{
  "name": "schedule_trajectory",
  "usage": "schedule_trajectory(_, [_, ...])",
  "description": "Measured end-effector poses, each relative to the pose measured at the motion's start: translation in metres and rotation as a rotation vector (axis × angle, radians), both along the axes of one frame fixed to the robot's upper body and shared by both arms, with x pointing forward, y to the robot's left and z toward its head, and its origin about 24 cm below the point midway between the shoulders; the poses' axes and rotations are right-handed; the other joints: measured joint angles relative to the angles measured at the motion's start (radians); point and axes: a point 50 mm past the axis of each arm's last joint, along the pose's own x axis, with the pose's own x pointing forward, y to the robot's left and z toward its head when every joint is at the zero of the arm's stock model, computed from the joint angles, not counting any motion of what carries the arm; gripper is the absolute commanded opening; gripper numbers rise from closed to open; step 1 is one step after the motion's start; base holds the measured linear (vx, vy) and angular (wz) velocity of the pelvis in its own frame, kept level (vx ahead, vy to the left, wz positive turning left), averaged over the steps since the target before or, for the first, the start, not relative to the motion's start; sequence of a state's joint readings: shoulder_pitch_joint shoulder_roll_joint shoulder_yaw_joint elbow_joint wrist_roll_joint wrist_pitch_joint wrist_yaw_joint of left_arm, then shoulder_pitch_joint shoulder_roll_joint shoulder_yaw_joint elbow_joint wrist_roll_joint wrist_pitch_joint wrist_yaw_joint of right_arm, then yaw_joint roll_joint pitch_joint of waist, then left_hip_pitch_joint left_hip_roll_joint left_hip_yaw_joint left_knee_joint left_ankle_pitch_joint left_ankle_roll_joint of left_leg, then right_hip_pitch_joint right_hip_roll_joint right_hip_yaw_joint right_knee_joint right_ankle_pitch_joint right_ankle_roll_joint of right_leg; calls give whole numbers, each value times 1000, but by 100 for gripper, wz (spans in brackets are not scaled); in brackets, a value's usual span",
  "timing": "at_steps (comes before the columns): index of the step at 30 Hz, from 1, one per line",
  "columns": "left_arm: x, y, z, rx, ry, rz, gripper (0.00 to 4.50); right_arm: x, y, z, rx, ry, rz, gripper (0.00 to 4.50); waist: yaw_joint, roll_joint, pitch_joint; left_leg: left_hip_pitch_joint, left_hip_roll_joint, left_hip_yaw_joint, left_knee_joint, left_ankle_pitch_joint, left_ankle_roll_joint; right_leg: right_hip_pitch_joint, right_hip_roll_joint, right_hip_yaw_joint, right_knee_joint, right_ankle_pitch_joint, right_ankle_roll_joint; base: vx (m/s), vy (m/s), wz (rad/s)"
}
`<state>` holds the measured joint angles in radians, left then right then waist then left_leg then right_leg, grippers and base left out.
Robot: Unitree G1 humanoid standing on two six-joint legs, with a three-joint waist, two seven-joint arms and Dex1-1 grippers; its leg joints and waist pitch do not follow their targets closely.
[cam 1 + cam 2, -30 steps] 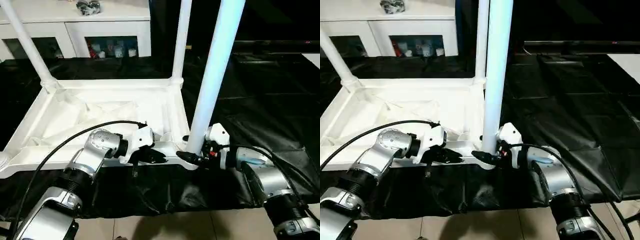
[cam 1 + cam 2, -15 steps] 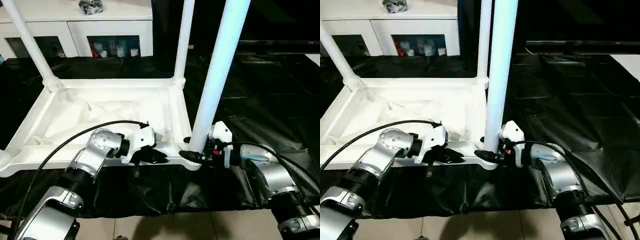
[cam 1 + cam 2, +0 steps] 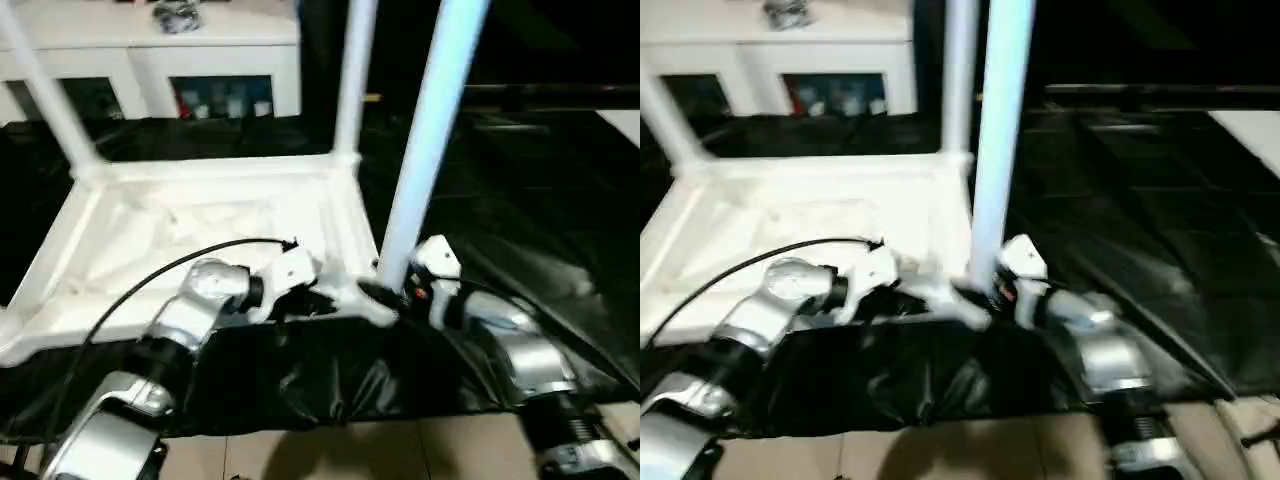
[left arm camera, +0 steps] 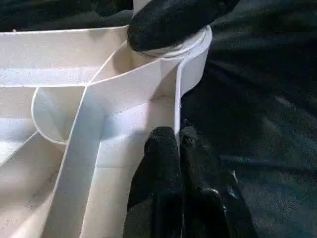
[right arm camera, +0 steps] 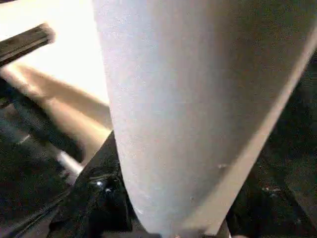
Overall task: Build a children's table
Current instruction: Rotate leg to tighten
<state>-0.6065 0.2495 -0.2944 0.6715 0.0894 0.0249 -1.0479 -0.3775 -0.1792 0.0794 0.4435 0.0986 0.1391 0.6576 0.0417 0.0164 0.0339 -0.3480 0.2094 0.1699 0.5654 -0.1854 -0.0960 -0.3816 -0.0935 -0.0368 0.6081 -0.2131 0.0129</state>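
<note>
Two pincers work the near edge of the upturned table [image 3: 200, 230]: my left pincer [image 4: 177, 144] pinches its rim wall, my right pincer [image 3: 385, 296] clamps the base of the near leg [image 3: 425, 130]. Beyond lies black sheeting [image 3: 520, 190], then a white cabinet [image 3: 150, 70].

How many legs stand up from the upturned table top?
3: one at the far left corner, one at the far right corner, one at the near right corner. The near left corner is cut off.
</note>
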Motion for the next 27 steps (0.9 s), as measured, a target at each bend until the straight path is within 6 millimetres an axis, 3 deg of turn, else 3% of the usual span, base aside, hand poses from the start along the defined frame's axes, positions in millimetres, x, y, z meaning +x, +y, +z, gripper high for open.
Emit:
schedule_trajectory(3, [10, -11, 0, 5, -8, 94, 0, 20, 16, 1, -30, -14, -204, 198, -14, 2, 0, 0, -1, -3, -1, 0, 0, -2, 0, 0, -3, 0, 0, -19, 1, -2])
schedule_trajectory(6, [14, -18, 0, 4, -17, 124, 0, 28, 20, 2, -33, -18, -293, 198, -15, 7, 0, -2, -2, -4, -4, 0, 0, -3, 0, -1, -9, 0, 0, 0, 0, 0])
schedule_trajectory(7, [14, -19, 0, 4, -19, 125, 0, 29, 20, 1, -31, -17, -299, 253, -14, 7, 0, -2, -2, -3, -5, 0, 0, -2, 0, -1, -10, 0, 0, 0, 0, 0])
schedule_trajectory(11, [14, -19, 2, -1, -21, 115, 0, 28, 21, 3, -11, -18, -283, 286, -13, 5, 0, -3, -1, -1, -4, 0, 0, -2, 0, -1, -12, 11, -1, 0, 0, 0])
schedule_trajectory(21, [2, -9, 5, -41, 2, -26, 0, 5, -9, 7, -55, -40, 105, 369, 1, 3, 0, -6, 0, 1, -7, 0, 8, -3, 1, -4, -14, 8, -1, 17, 0, 0])
schedule_trajectory(22, [0, -7, 5, -39, 5, -42, 0, 2, -12, 8, -65, -33, 150, 394, 4, 3, 0, -6, 0, 1, -7, 0, 8, -3, 1, -5, -14, 8, -1, 0, 0, 0])
schedule_trajectory(27, [-4, 3, 6, -27, 18, -101, 0, -8, -28, 10, -63, 31, 316, 394, 17, 3, 0, -5, 1, 1, -3, -1, 6, -3, 1, -4, -12, 8, -1, 0, 0, 0])
